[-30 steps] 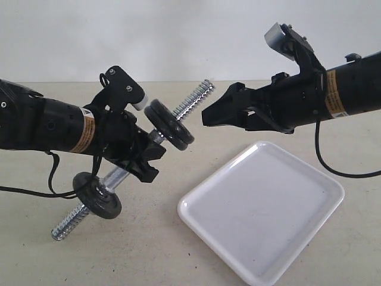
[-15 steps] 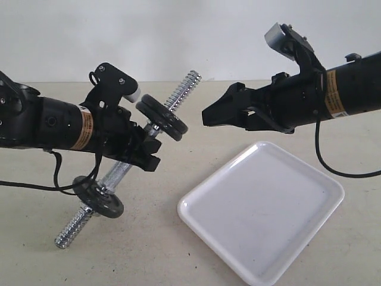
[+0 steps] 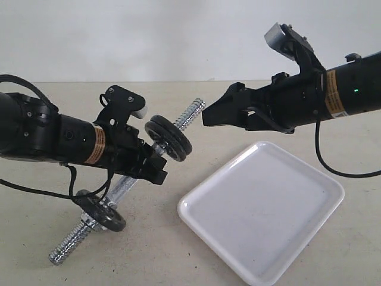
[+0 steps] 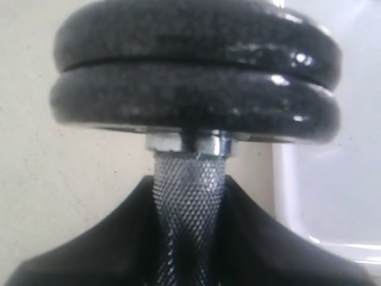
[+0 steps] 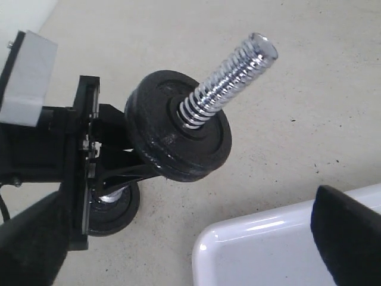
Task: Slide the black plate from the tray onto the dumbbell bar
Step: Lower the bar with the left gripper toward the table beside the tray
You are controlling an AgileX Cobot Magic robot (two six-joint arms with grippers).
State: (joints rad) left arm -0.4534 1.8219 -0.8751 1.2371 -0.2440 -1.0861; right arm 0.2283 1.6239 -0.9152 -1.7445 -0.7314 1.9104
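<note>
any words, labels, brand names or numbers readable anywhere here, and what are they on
No text can be read in any view.
The orange label on the left arm: print too small and blurred to read.
The orange label on the right arm: print too small to read.
The tray, the stacked black discs and the dumbbell bar: no markings visible.

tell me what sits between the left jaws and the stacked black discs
Only knurled dumbbell bar and a chrome nut, right under the stacked discs; the left wrist view shows it.
</note>
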